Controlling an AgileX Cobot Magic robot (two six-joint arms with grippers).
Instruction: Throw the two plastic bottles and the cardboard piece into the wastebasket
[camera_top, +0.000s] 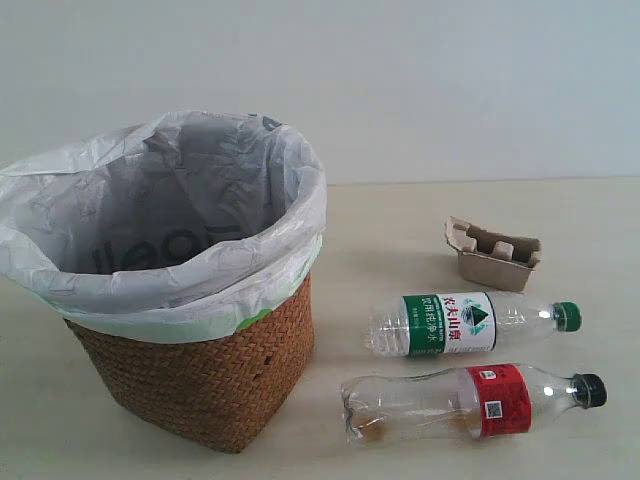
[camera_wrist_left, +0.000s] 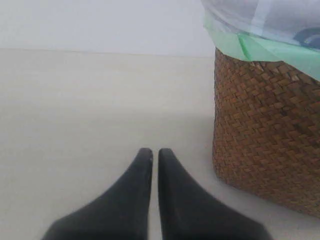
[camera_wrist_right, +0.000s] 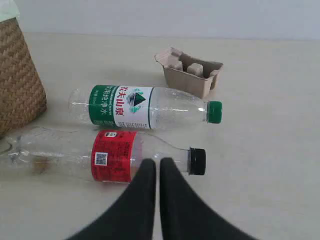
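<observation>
As I read it from my feeds, the pale bench (camera_top: 600, 230) carries everything. Biggest on it is the wastebasket (camera_top: 200, 385), brown wicker with a translucent white bag (camera_top: 250, 250) folded over its rim, green at the edge. It stands ahead of the left gripper (camera_wrist_left: 155, 151) and off to one side, apart from it. Dark lettering shows through the bag, but I cannot read it. The left gripper is pressed together and holds nothing.

Next come the two bottles, lying on their sides, parallel, crosswise to the right gripper (camera_wrist_right: 157, 161). The red-label bottle (camera_top: 440, 402), with a black cap (camera_top: 591, 390) and a QR code (camera_wrist_right: 101, 159) on its label, lies just past that gripper's tip, which sits by its neck. Whether they touch I cannot tell. The green-label bottle (camera_top: 450, 323) lies just beyond, with a green cap (camera_top: 567, 316), its white panel printed 农夫山泉 beside a green mountain logo. The right gripper is also pressed together, empty.

Smallest is the cardboard piece (camera_top: 495, 257), a tan pulp tray, farthest ahead of the right gripper.
</observation>
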